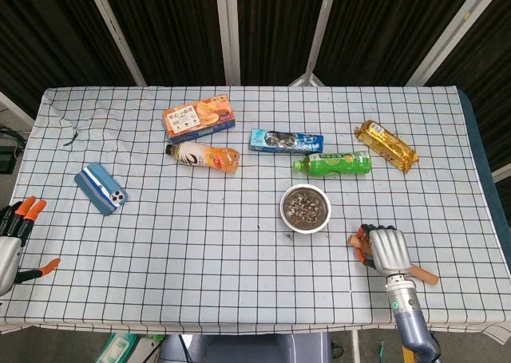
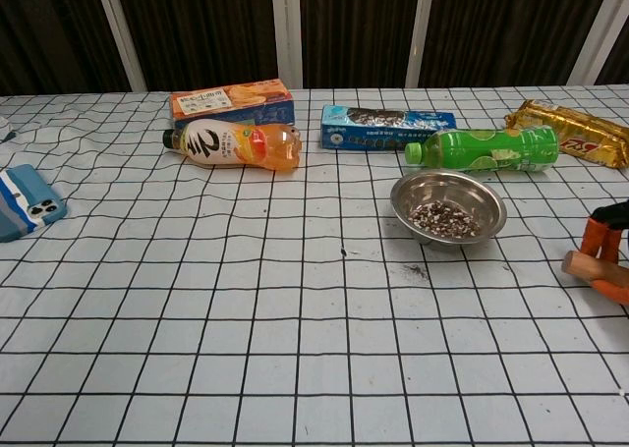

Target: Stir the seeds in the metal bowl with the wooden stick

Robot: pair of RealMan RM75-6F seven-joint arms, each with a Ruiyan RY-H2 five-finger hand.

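The metal bowl stands right of the table's middle, with dark seeds in its bottom. The wooden stick lies near the front right edge, one end poking out from under my right hand. That hand's fingers are curled down around the stick, a hand's width right of and nearer than the bowl. My left hand hangs off the table's front left corner, fingers spread and holding nothing.
Behind the bowl lie a green bottle, a blue packet and a gold snack pack. Further left are an orange bottle, a biscuit box and a phone. A few spilled seeds dot the cloth.
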